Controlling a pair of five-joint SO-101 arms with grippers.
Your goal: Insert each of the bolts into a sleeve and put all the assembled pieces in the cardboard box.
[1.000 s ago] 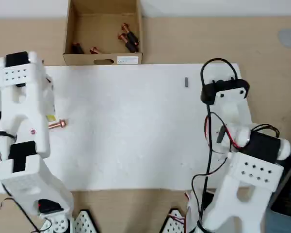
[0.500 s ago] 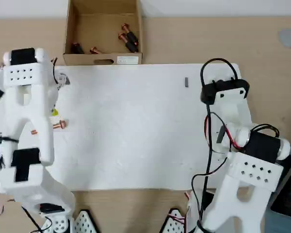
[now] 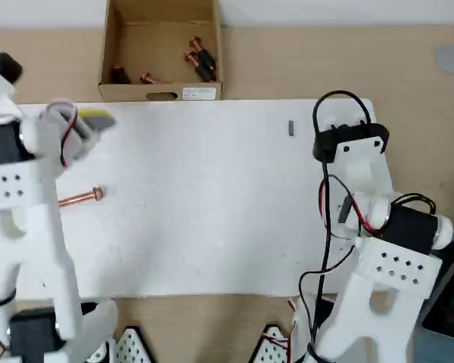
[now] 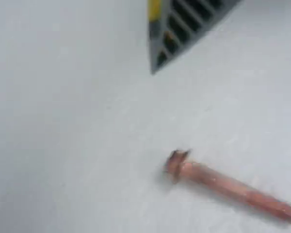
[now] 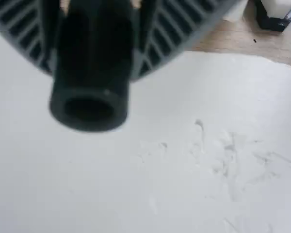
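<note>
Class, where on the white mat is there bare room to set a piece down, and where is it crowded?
Bare: the mat's middle, between the loose bolt and the right arm, up to the cardboard box. Crowded: the left edge under the left arm, and the right edge under the right arm.

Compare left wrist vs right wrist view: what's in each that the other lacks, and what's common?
Left wrist: a copper bolt lying loose on the white mat, nothing gripping it. Right wrist: a black sleeve clamped in the right gripper, its open end facing the camera, plus a strip of wooden table past the mat's edge. Both: the white mat.
</note>
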